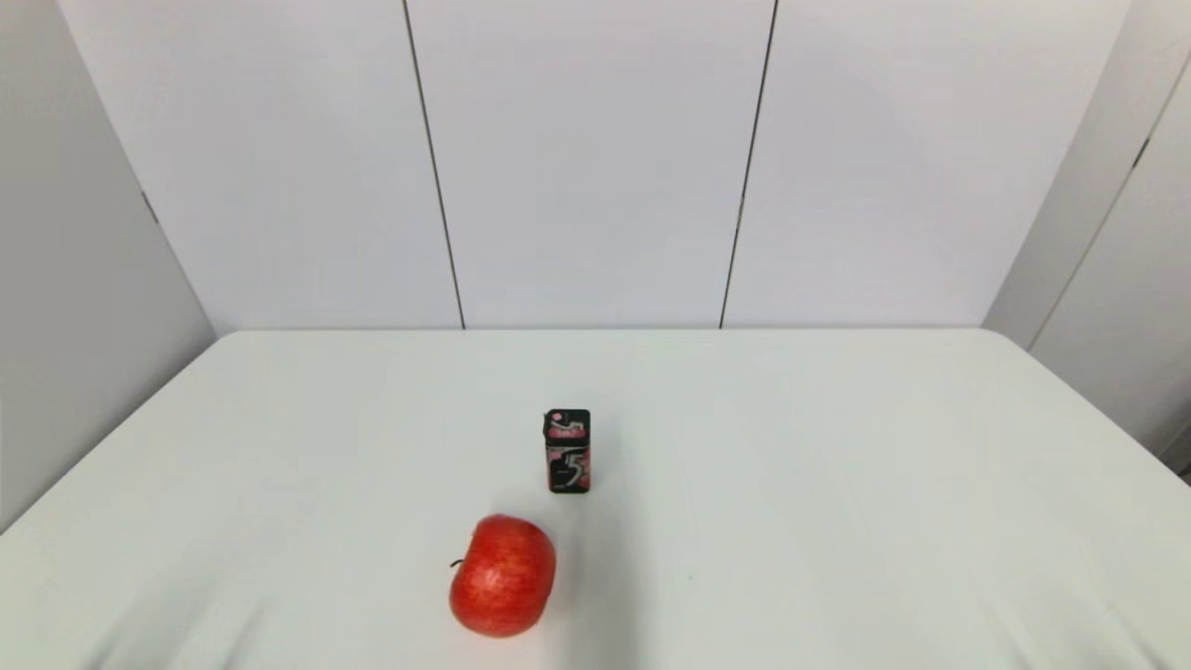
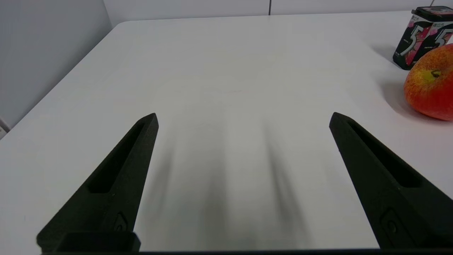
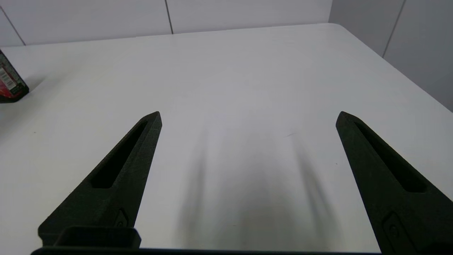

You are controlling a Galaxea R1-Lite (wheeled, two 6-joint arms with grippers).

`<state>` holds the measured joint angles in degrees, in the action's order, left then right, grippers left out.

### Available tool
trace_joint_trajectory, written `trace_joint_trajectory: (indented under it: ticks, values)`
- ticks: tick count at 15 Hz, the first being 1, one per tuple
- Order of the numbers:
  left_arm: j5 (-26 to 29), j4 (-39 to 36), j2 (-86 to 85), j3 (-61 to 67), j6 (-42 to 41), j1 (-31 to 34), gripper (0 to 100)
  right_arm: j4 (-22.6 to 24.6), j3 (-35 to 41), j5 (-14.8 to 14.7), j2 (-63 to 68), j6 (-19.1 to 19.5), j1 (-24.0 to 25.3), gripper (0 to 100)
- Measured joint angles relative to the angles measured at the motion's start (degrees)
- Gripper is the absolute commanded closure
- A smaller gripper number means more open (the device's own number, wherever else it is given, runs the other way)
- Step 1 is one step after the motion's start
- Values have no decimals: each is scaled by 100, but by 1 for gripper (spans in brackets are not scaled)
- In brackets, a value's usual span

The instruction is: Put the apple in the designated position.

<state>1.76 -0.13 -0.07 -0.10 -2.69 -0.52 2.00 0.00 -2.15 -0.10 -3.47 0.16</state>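
The apple (image 1: 502,576) lies on its side on the white table (image 1: 837,484), near the table's front edge and a little left of centre in the head view, its short dark stem pointing to 9 o'clock. In the left wrist view the apple (image 2: 431,84) shows a yellow-green patch around that stem. From the apple, the small black-and-pink box (image 1: 568,450) marked "5" stands upright at about 1 o'clock, near but apart, a strip of bare tabletop between them.

Wide bare tabletop stretches from the apple toward 9 o'clock and toward 3 o'clock out to the side edges, and past the box toward 12 o'clock to the far edge, where the table meets grey wall panels.

Neither arm shows in the head view. The left gripper (image 2: 243,118) hovers low over bare table with its two black fingers spread wide and nothing between them; apple and box (image 2: 421,37) sit off to its side. The right gripper (image 3: 248,117) is likewise wide apart and empty over bare table, with only a corner of the box (image 3: 10,85) in its view.
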Motion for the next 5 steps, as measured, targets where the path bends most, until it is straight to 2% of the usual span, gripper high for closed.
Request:
trace_joint_trajectory:
  ticks: [5]
  values:
    - [0, -2, 0, 0, -2, 0, 0, 6, 0, 2, 2, 0, 0, 0]
